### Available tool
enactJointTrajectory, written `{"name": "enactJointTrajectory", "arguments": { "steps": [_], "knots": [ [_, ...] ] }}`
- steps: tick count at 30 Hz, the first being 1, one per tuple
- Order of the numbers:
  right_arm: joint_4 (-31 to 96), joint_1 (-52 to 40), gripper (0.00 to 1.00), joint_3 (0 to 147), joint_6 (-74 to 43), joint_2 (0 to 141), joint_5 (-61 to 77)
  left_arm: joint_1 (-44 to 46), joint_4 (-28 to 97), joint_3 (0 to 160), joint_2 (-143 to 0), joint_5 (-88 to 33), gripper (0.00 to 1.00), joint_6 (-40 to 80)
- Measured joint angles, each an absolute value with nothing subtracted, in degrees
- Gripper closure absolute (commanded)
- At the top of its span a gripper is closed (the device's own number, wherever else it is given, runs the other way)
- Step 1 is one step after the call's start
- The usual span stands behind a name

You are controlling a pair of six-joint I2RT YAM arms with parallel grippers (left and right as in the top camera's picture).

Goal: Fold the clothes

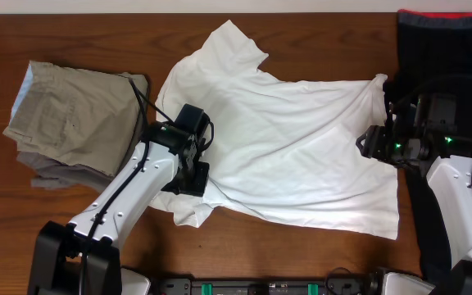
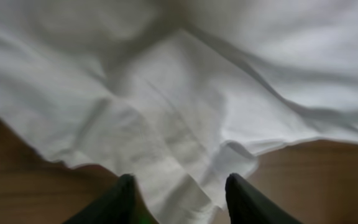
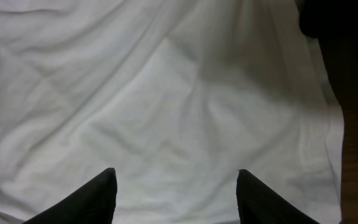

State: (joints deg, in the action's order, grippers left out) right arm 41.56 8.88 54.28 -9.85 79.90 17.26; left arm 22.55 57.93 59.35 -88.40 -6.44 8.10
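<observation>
The white T-shirt (image 1: 285, 139) lies spread out and wrinkled across the middle of the bench (image 1: 301, 262), stretched sideways between the two arms. One short sleeve points toward the far edge. The other lies crumpled at the near-left corner, just below the left fingers (image 1: 191, 176). On the right side, the cloth is bunched up a little at the far corner, close by the right fingers (image 1: 373, 143).

In the left wrist view, the left fingers (image 2: 120, 202) stand apart, about halfway open. A narrow flap of the shirt's edge runs down between them, with bare wood on either side. The flap lies loose (I see no pinch on it), so they hold nothing. Whether the tips touch the cloth I cannot tell.

In the right wrist view, the right fingers (image 3: 95, 199) are spread wide over the flat of the shirt. The stitched hem runs just off to the right, with a dark strip of bench beyond it. Nothing is caught between them, and only white cloth shows in the gap.

Folded khaki trousers (image 1: 76, 123) sit on the bench to the left, just beside the shirt. A black garment with a red band (image 1: 449, 41) lies at the far right, behind the right arm.
</observation>
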Motion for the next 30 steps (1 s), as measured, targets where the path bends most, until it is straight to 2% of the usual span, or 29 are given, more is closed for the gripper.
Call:
{"name": "enactJointTrajectory", "arguments": {
  "steps": [13,18,20,27,30],
  "knots": [
    [41.56,8.88,0.39,54.28,-9.82,79.9,17.26,23.09,56.34,52.51,-88.4,-13.15,0.52,8.62],
    [41.56,8.88,0.4,54.28,-9.85,79.9,17.26,23.09,52.6,51.88,-88.4,-14.61,0.7,9.13],
    [41.56,8.88,0.4,54.28,-9.85,79.9,17.26,23.09,51.13,51.66,-88.4,-15.68,0.73,9.04],
    [41.74,8.88,0.4,54.28,-9.85,79.9,17.26,23.09,50.13,50.98,-88.4,-17.69,0.75,8.97],
    [41.76,8.88,0.4,54.28,-9.85,79.9,17.26,23.09,50.48,50.98,-88.4,-17.63,0.67,8.86]
  ]
}}
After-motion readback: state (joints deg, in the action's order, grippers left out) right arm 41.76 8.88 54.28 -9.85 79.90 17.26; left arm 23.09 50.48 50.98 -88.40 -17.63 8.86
